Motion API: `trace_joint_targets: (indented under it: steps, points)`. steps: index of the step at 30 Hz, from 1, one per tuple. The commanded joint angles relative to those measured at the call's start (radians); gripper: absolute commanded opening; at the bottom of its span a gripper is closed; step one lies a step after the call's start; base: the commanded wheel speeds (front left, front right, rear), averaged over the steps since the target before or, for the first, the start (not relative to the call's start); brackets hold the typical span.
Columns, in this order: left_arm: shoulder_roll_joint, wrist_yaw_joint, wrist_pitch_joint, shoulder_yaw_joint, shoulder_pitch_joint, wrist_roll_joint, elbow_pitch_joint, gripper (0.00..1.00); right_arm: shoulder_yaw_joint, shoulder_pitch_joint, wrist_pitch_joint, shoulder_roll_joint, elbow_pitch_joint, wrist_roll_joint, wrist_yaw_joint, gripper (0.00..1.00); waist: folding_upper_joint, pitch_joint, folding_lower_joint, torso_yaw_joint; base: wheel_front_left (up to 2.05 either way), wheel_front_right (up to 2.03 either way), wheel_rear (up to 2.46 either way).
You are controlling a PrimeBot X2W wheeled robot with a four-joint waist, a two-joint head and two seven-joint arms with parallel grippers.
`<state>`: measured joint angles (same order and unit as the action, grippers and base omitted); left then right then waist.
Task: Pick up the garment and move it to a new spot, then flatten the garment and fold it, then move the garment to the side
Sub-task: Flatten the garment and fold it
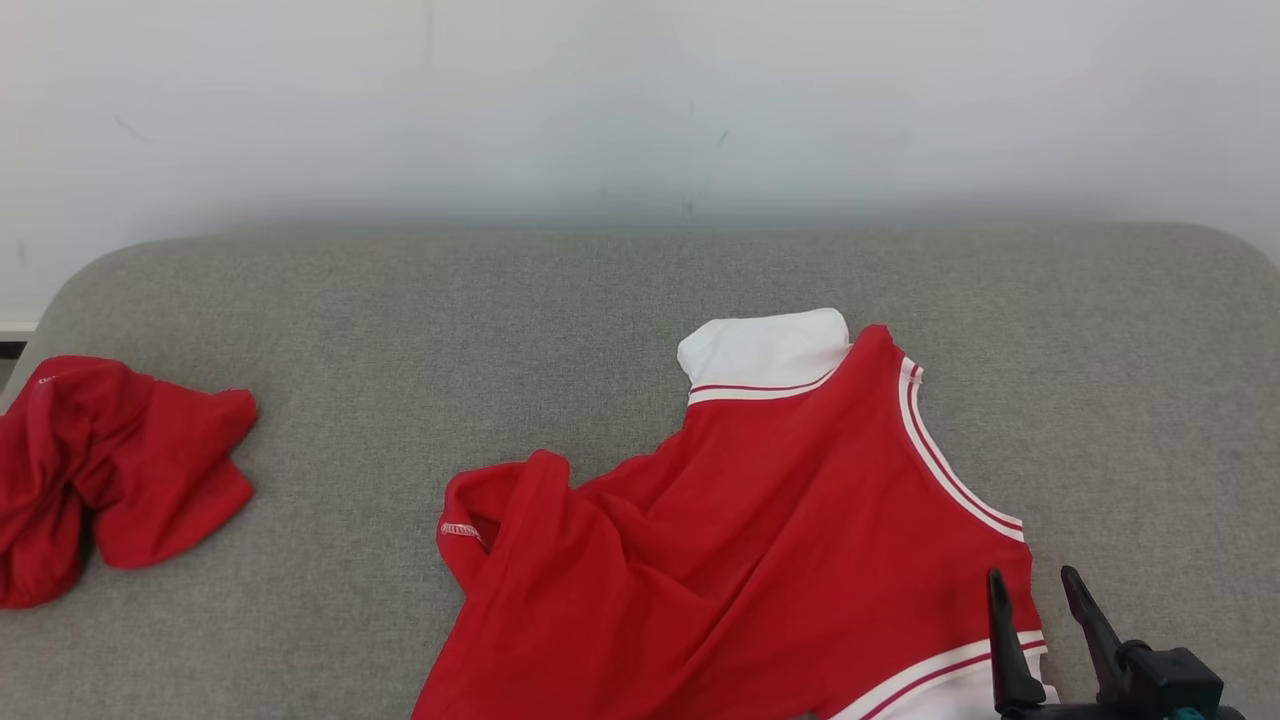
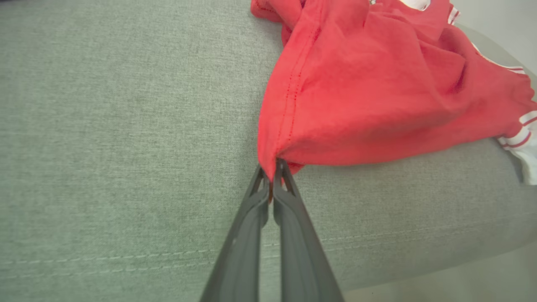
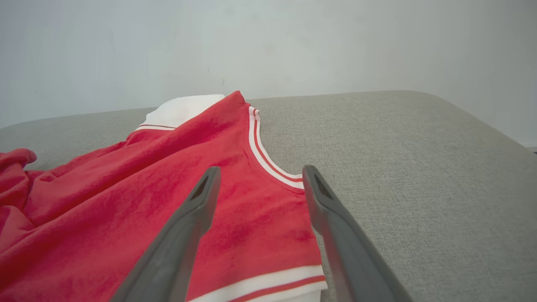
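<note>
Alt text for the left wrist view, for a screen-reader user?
The left gripper is shut on a corner of a red shirt, over a grey cushion. The shirt bunches toward the upper right, with white striped trim at the right edge.

garment (image 1: 760, 540): red, white striped trim | rumpled, partly spread | on grey cushion (image 1: 500, 320), right of centre

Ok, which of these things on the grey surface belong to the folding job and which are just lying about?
In the job: red and white garment; left gripper, shut on its corner; right gripper, open over it.
Lying about: crumpled red cloth at the left; the grey cushion just carries both.
</note>
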<state>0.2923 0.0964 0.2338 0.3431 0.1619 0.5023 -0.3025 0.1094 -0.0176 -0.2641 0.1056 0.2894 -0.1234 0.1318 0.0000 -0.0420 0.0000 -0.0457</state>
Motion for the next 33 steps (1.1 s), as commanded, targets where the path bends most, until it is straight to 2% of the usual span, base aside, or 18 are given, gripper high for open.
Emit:
trace_joint_targets:
  steps: [1, 2, 3, 4, 5, 9, 14, 22, 29, 33]
  points:
    - [-0.006, 0.000, 0.010, 0.001, -0.015, 0.009, -0.011, 0.00, 0.000, -0.010, 0.000, 0.001, 0.005, -0.006, -0.002, 1.00, 0.0000, 0.003, 0.0000, 0.003, 0.00, 0.00, 0.00]
    - [-0.012, 0.002, 0.013, 0.003, -0.013, 0.010, -0.019, 0.17, 0.003, -0.012, 0.000, 0.001, 0.006, -0.007, -0.002, 1.00, 0.0000, 0.006, 0.0000, 0.005, 0.00, 0.00, 0.00]
    - [-0.017, 0.003, 0.015, 0.004, -0.011, 0.009, -0.026, 0.45, 0.005, -0.014, 0.000, 0.001, 0.007, -0.008, -0.002, 1.00, 0.0000, 0.008, 0.0000, 0.006, 0.00, 0.00, 0.00]
    - [-0.020, 0.000, 0.020, 0.000, -0.011, 0.007, -0.030, 0.85, 0.006, -0.017, 0.000, 0.001, 0.007, -0.008, -0.002, 1.00, 0.0000, 0.009, 0.0000, 0.006, 0.00, 0.00, 0.00]
    - [-0.023, -0.001, 0.023, -0.003, -0.011, 0.000, -0.035, 1.00, 0.009, -0.020, 0.000, 0.001, 0.006, -0.008, -0.002, 1.00, 0.0000, 0.011, 0.0000, 0.007, 0.00, 0.00, 0.00]
    - [-0.037, -0.007, 0.030, -0.023, -0.006, -0.021, -0.030, 1.00, 0.018, -0.034, 0.000, 0.002, 0.001, -0.007, -0.002, 1.00, 0.0000, 0.019, 0.0000, 0.006, 0.00, 0.00, 0.00]
    - [-0.072, -0.023, 0.031, -0.121, 0.023, -0.074, 0.056, 1.00, 0.042, -0.068, 0.000, 0.005, -0.010, -0.005, -0.002, 1.00, 0.0000, 0.032, 0.0000, 0.002, 0.00, 0.00, 0.00]
    - [-0.158, -0.008, 0.032, -0.258, 0.007, -0.207, 0.184, 1.00, 0.040, -0.069, 0.000, 0.001, -0.014, 0.008, -0.002, 1.00, 0.0000, 0.040, 0.0000, 0.009, 0.00, 0.00, 0.00]
    - [-0.195, 0.018, 0.032, -0.268, -0.066, -0.271, 0.150, 1.00, 0.021, -0.042, 0.000, 0.006, -0.011, 0.005, -0.002, 1.00, 0.0000, 0.037, 0.0000, 0.018, 0.00, 0.00, 0.00]
    - [-0.176, 0.029, 0.032, -0.247, -0.165, -0.283, 0.084, 1.00, 0.006, -0.023, 0.000, 0.006, -0.010, 0.005, -0.002, 1.00, 0.0000, 0.017, 0.0000, 0.029, 0.00, 0.00, 0.00]
